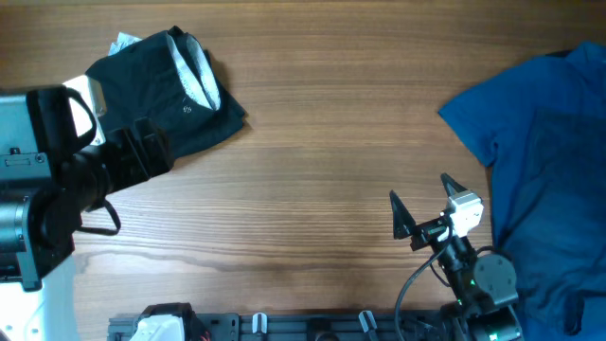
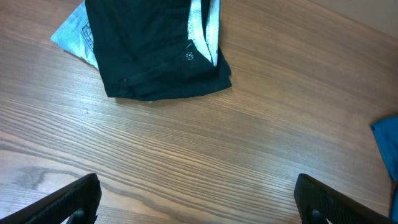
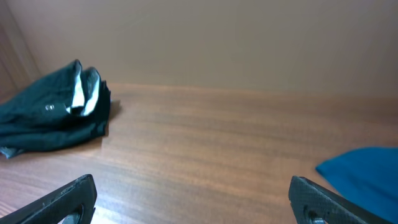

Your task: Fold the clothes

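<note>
A folded black garment [image 1: 156,95] with a pale grey lining [image 1: 197,74] lies at the table's back left. A bit of light-blue denim [image 1: 123,43] peeks out from under it. A royal-blue garment [image 1: 544,161] lies spread at the right edge. My left gripper [image 1: 151,150] is open and empty, just in front of the black garment [image 2: 155,56]; the left wrist view shows its fingers [image 2: 199,199] wide apart over bare wood. My right gripper [image 1: 421,197] is open and empty, left of the blue garment [image 3: 367,171]. The black garment [image 3: 50,121] lies far ahead of its fingers [image 3: 193,199].
The left arm's raised black and grey forearm fills much of the left edge. A metal rail [image 1: 284,327] with mounts runs along the table's front edge. The right arm's raised forearm passes above the edge of the blue garment.
</note>
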Robot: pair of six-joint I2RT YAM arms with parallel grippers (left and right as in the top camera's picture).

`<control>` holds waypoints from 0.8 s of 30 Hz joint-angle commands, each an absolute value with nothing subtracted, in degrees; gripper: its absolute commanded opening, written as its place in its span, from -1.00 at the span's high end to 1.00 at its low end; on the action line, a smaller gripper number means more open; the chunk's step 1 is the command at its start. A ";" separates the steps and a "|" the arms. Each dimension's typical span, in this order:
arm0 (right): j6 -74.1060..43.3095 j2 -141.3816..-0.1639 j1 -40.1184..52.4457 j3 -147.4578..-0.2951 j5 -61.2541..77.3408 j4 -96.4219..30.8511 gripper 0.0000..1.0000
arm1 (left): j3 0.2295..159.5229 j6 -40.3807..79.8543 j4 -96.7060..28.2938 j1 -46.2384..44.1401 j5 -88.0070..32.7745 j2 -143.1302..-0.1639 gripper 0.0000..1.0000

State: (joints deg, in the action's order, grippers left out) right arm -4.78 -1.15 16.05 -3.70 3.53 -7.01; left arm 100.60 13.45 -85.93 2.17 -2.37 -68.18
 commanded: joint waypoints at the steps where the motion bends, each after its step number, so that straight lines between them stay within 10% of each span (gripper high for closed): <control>1: -7.09 -0.19 16.03 -3.03 2.79 -6.00 -0.99 | 100.36 14.17 -85.80 1.76 -1.63 -67.66 -0.99; 24: -7.62 -0.27 16.03 -3.03 2.79 -6.04 -0.99 | 100.36 14.17 -85.80 1.76 -1.61 -67.66 -1.00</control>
State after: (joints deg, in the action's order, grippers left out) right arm -6.61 -1.10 16.05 -3.11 3.53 -6.42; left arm 100.60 13.45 -85.95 2.17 -2.37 -68.18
